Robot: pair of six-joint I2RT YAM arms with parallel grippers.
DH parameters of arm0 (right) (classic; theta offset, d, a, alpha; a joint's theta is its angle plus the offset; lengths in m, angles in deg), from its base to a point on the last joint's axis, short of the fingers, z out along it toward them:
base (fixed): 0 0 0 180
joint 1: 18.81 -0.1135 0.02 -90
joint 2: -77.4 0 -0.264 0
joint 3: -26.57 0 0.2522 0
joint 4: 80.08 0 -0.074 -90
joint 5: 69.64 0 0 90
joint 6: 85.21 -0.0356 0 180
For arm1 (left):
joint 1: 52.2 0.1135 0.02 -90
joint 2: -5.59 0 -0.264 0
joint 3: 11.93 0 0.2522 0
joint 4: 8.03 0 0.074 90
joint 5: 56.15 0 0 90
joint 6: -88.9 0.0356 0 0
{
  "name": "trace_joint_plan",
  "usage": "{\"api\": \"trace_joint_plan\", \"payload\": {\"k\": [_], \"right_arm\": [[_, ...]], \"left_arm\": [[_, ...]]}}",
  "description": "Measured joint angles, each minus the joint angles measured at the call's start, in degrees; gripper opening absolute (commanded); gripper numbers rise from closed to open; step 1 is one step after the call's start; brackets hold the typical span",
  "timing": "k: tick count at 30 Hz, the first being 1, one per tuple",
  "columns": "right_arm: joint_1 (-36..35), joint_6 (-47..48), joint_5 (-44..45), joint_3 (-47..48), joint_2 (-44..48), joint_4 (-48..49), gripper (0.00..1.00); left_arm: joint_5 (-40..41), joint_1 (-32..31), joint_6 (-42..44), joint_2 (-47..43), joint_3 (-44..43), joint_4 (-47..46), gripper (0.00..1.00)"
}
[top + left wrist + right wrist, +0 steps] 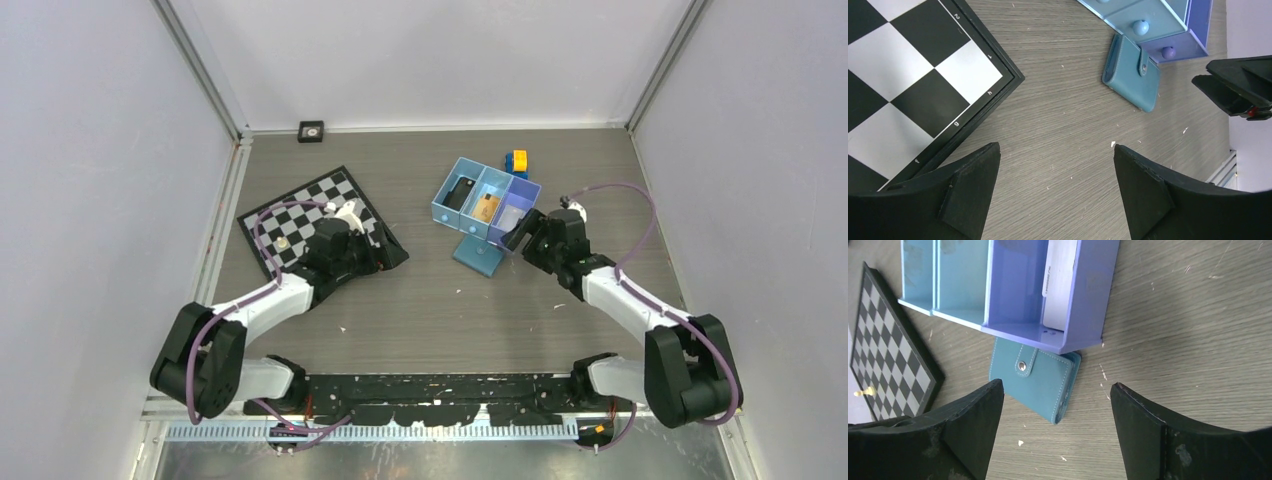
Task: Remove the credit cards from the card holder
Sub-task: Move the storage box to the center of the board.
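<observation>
At the near edge the two arm bases are sitting side by side, each arm reaching out over the grey wood-grain table (430, 310). The left gripper (1055, 150) is hovering with its fingers spread wide and nothing between them, hanging above the near-right corner of the chessboard (295, 220), well apart from the wallet. The right gripper (1055, 386) is likewise gaping and grasping nothing, its fingers framing the bare table just on the near side of the card holder (1035, 377). The card holder is lying flat on the table, folded closed with its snap strap fastened, its far edge pressing against the near side of the blue three-compartment tray (455, 225). In the right wrist view the tray's purple corner is overlapping that edge, and whether it is resting on the wallet or only beside it cannot be told. Beyond it, the credit cards are lying in the tray, one to a compartment: the black card (460, 192) in the left light-blue one, the orange-tan card (487, 207) in the middle, and the silvery grey card (1060, 285) leaning against the wall of the purple one on the right. A white piece (347, 211) is standing on the chessboard's near-left part. Farther back, a yellow and blue block (518, 162) is sitting just behind the tray, and a small black square object (311, 131) is resting at the table's far edge.
</observation>
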Motion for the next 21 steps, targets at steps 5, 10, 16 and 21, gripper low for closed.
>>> {"api": "trace_joint_plan", "payload": {"k": [5, 10, 16, 21], "right_arm": [[-0.9, 0.1, -0.1, 0.1, -2.8, 0.1, 0.72], [-0.9, 0.3, -0.7, 1.4, -7.3, 1.1, 0.63], [-0.9, 0.3, -0.5, 5.9, -14.4, 2.9, 0.63], [-1.0, 1.0, 0.9, 13.2, -20.9, 2.6, 0.68]], "left_arm": [[-1.7, -0.2, 0.0, 1.3, -0.4, -0.4, 0.85], [-2.9, -0.2, -0.3, 1.7, -0.4, -1.4, 0.80], [-2.7, -0.2, -0.3, 0.5, -0.3, -2.0, 0.80], [-2.5, -0.2, -0.3, -0.5, -0.2, -3.0, 0.80]]}}
